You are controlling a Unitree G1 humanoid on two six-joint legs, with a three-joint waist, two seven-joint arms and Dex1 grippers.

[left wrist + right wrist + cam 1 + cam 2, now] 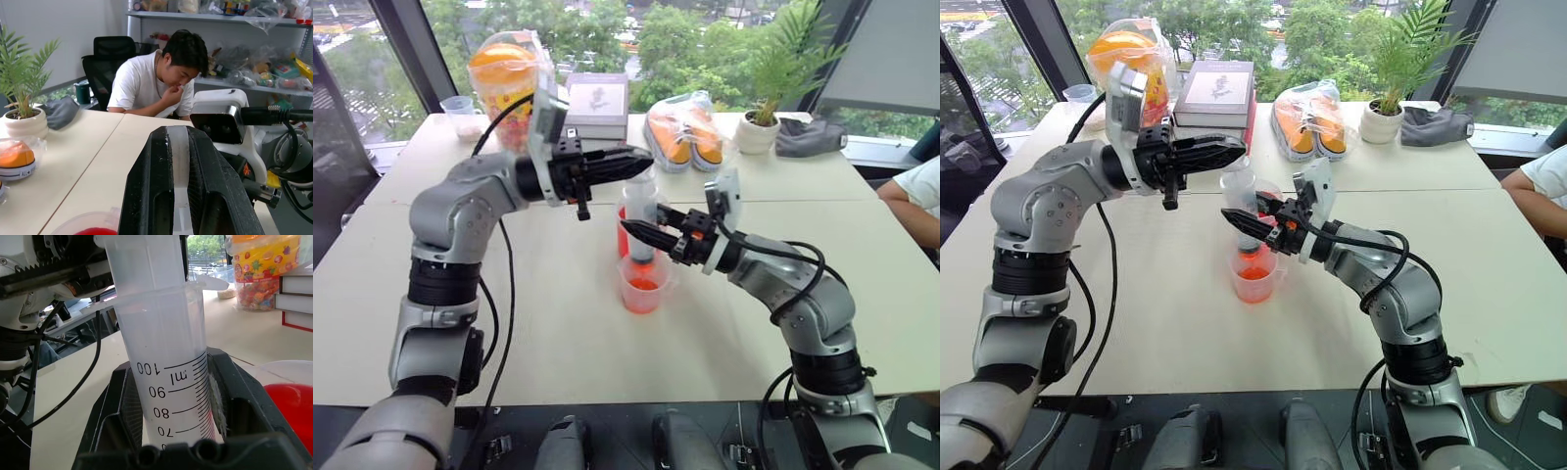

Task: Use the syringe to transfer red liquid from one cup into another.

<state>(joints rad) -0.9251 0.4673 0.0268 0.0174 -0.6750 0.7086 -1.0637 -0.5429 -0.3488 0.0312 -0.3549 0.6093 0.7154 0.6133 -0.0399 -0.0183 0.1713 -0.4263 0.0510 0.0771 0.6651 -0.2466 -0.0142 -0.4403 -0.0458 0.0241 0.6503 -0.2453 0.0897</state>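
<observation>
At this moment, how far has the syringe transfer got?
Done: the shorter cup already holds some orange-red liquid. In hand: the right gripper is shut on the syringe barrel, upright over that cup, and the left gripper is shut on its plunger top. Left: red liquid remains in the taller cup, so more draws may follow.

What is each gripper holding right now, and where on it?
Both hold the syringe: the right gripper clamps its marked barrel, and the left gripper is shut on the plunger at the top.
</observation>
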